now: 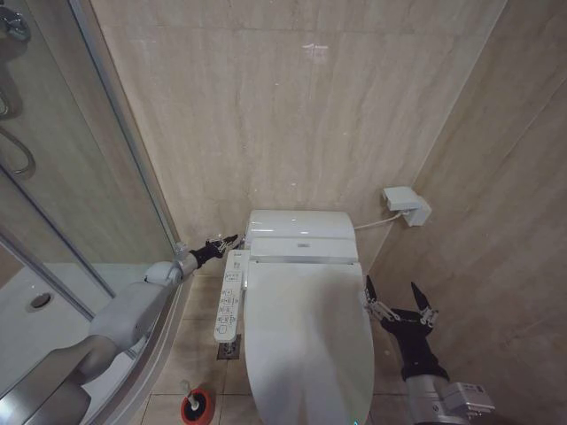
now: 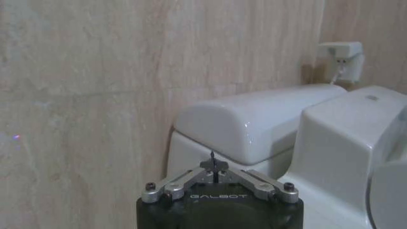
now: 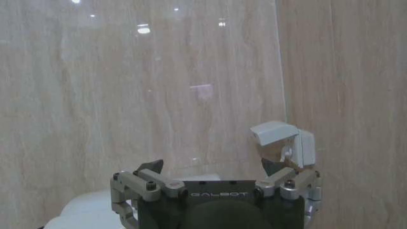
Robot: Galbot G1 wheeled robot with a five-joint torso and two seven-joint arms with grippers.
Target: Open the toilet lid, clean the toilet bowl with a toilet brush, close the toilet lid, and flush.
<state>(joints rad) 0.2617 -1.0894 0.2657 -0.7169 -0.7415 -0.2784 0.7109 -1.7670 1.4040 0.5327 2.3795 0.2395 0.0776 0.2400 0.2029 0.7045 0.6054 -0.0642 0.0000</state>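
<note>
- Your toilet brush (image 1: 188, 390) stands in its red holder (image 1: 198, 406) on the floor, left of the toilet lid's (image 1: 306, 341) front end.
- Your left gripper (image 1: 232, 240) has its fingers pinched together, at the left rear corner of the toilet, behind the lid.
- The lid lies closed over the bowl.
- Your right gripper (image 1: 399, 297) hovers just right of the lid, fingers spread apart.

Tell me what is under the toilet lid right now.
The toilet lid lies shut, so whatever is beneath it is covered and cannot be seen. Visible around it: the side control panel, the left gripper shut at the tank's side, and the right gripper open beside the lid.
</note>
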